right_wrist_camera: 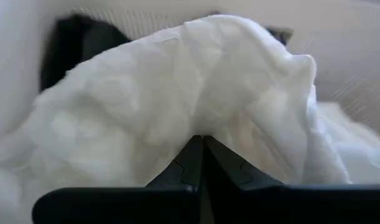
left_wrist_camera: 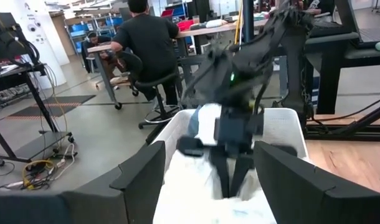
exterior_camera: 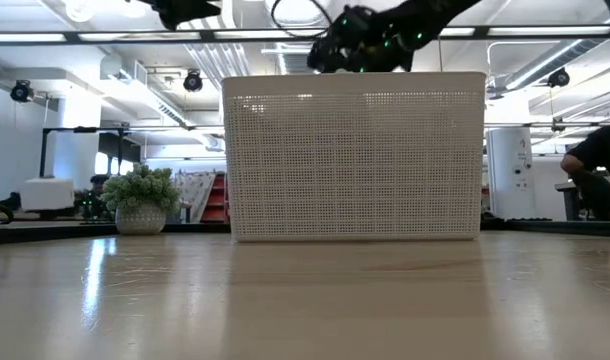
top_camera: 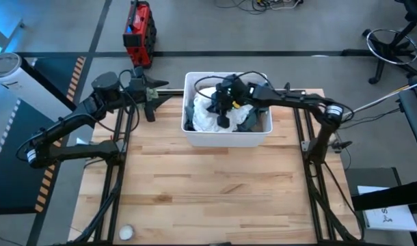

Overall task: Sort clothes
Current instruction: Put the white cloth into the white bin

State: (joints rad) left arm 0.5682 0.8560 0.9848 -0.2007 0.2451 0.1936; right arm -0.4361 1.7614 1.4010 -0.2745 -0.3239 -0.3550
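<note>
Right gripper [top_camera: 223, 123], fingers pinched together in white cloth [right_wrist_camera: 196, 99] inside the bin [top_camera: 195, 139]; I'd lift straight up to clear the rim. Left gripper [top_camera: 151, 109] waits beside the bin, jaws wide.

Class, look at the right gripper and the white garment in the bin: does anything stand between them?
Nothing visible does. The right gripper is shut on the white garment, inside the white bin.
</note>
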